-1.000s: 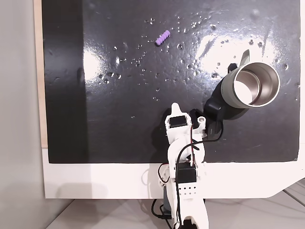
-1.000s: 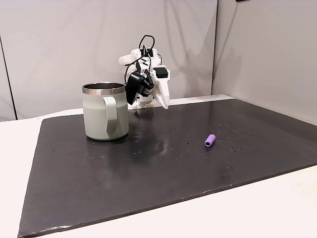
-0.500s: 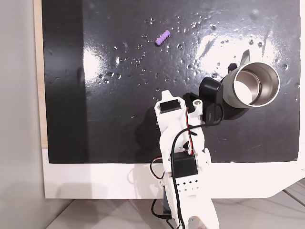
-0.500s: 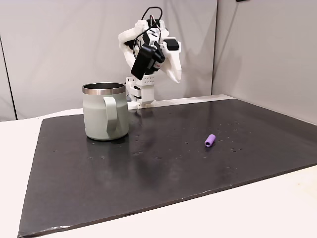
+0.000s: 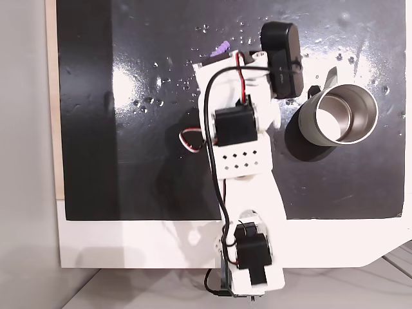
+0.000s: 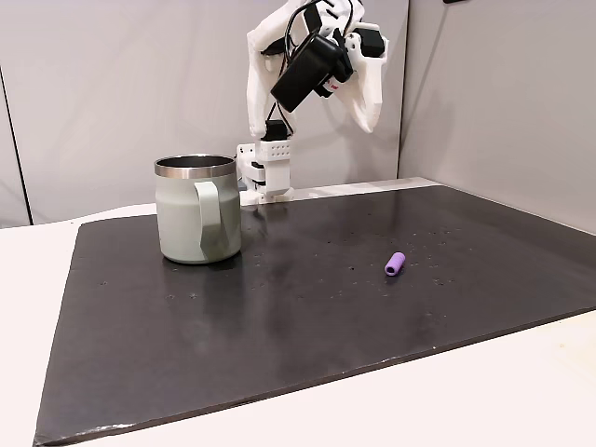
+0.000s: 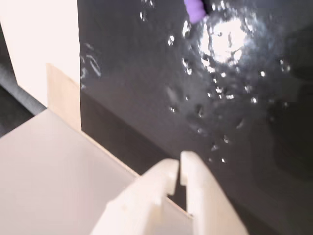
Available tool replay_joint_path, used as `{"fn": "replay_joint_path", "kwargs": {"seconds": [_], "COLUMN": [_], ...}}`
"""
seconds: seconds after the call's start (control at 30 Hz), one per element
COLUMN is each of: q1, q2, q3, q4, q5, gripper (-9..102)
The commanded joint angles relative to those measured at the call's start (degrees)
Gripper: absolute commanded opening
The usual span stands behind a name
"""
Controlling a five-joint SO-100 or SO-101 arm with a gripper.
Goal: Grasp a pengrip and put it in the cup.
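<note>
I see my end effector (image 7: 178,164) clenched on nothing, fingertips nearly touching, raised high above the black mat (image 6: 307,307) on the counter (image 6: 521,391). Ahead of it and well below lies the pengrip (image 6: 396,264), bare on the mat. The cup (image 6: 196,208) stands upright off to its side, well apart.

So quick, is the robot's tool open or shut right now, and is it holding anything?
Tool: shut and holding nothing, raised above the mat; the pengrip lies on the mat away from it.
</note>
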Motion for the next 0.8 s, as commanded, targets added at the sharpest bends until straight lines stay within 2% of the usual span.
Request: {"fn": "replay_joint_path", "kwargs": {"seconds": [0.0, 0.1, 0.3, 0.77], "q1": [2.72, 3.87, 7.82, 11.25], "q2": [-8.0, -17.4, -35.77, -54.4], "q3": [-17.4, -31.2, -58.62, -71.54], "q4": [6.68, 14.24, 25.58, 24.08], "q5": [-3.43, -8.53, -15.12, -29.79], "gripper": [6, 12, 16, 22]}}
